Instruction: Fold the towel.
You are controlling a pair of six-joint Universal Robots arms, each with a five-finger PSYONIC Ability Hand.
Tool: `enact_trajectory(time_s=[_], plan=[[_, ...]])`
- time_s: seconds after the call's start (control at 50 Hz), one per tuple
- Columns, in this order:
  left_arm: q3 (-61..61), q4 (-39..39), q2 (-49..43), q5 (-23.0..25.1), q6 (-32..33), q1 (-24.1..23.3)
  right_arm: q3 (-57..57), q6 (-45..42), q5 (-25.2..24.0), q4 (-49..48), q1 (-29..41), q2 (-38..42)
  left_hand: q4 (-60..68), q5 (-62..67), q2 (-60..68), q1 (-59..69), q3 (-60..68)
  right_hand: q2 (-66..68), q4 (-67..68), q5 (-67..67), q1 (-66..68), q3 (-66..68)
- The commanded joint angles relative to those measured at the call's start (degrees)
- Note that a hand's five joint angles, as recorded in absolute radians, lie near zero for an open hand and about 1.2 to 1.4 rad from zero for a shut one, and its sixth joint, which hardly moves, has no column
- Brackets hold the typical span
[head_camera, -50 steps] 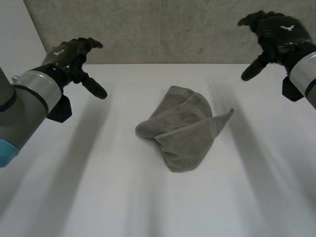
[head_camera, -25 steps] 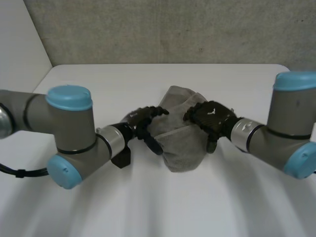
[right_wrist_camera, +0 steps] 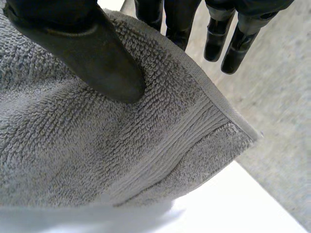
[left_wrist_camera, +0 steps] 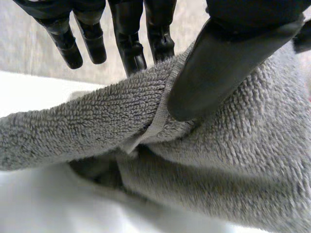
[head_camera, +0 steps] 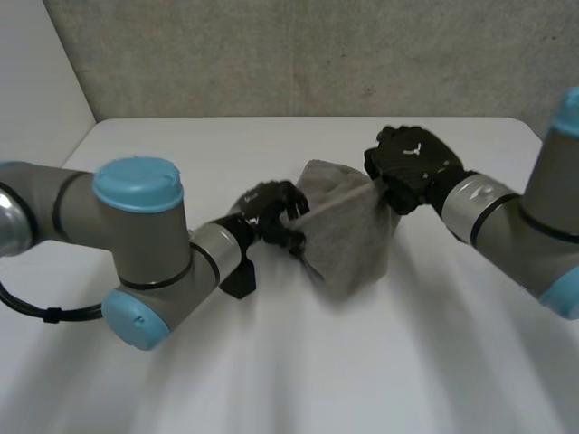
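A grey terry towel (head_camera: 348, 240) hangs bunched between my two hands, partly lifted off the white table (head_camera: 271, 371). My left hand (head_camera: 270, 210) grips its left side. In the left wrist view the thumb (left_wrist_camera: 218, 68) presses a hemmed edge of the towel (left_wrist_camera: 243, 145) against the fingers (left_wrist_camera: 129, 34) behind it. My right hand (head_camera: 412, 161) holds the upper right part. In the right wrist view its thumb (right_wrist_camera: 92, 53) pinches the towel (right_wrist_camera: 73, 136) close to a banded corner, with the fingers (right_wrist_camera: 175, 17) behind the cloth.
A grey wall (head_camera: 271, 54) runs along the table's far edge. Both arms reach inward over the table, the left forearm (head_camera: 145, 244) low on the near left and the right forearm (head_camera: 507, 226) on the right.
A second ago both hands were open, high and far apart. They came down onto the crumpled towel, closed on it, and have raised and stretched its upper edge between them.
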Motion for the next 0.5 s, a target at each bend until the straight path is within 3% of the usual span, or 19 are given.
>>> enact_trajectory(time_s=[0.02,0.12,0.24,0.3,0.38,0.44,0.5], plan=[[-1.9,1.9,7.8,-1.0,0.0,0.7,-0.1,1.6,-6.5,5.0,0.2,-8.7,-2.9,5.4,6.7,6.2,-2.5,5.1,-3.4,3.9,5.4,-0.4],[-2.0,1.4,14.1,0.2,0.3,4.0,-0.5,6.7,-11.7,5.3,0.0,-12.5,-2.9,8.5,9.8,9.2,-2.5,5.1,-3.4,3.9,5.4,-0.4],[-1.2,-4.1,20.6,7.3,0.9,5.6,-1.7,11.7,-18.4,4.9,0.0,-16.0,-2.9,10.3,11.6,11.1,-2.5,5.1,-3.4,3.9,5.4,-0.4],[-0.3,-5.5,22.4,8.6,1.1,6.1,-5.2,11.1,-19.5,3.1,-0.5,-15.2,-2.9,10.3,11.6,11.1,-2.5,5.1,-3.4,3.9,5.4,-0.4],[8.0,-4.0,22.0,9.1,1.6,10.4,-11.1,10.4,-18.9,-2.3,-2.4,-11.7,-2.9,10.3,11.6,11.1,-2.5,5.1,-3.4,3.9,5.4,-0.4],[13.6,-3.5,21.0,9.8,2.7,10.8,-16.1,10.5,-16.8,-9.5,-3.2,-8.5,-2.9,10.5,11.8,11.3,-2.5,5.1,-3.4,3.9,5.4,-0.4],[16.6,-3.4,21.7,10.3,4.6,10.5,-15.9,10.6,-11.6,-17.3,-2.9,-11.1,-2.9,10.5,11.8,11.3,-2.5,5.1,-3.4,3.9,5.4,-0.4]])
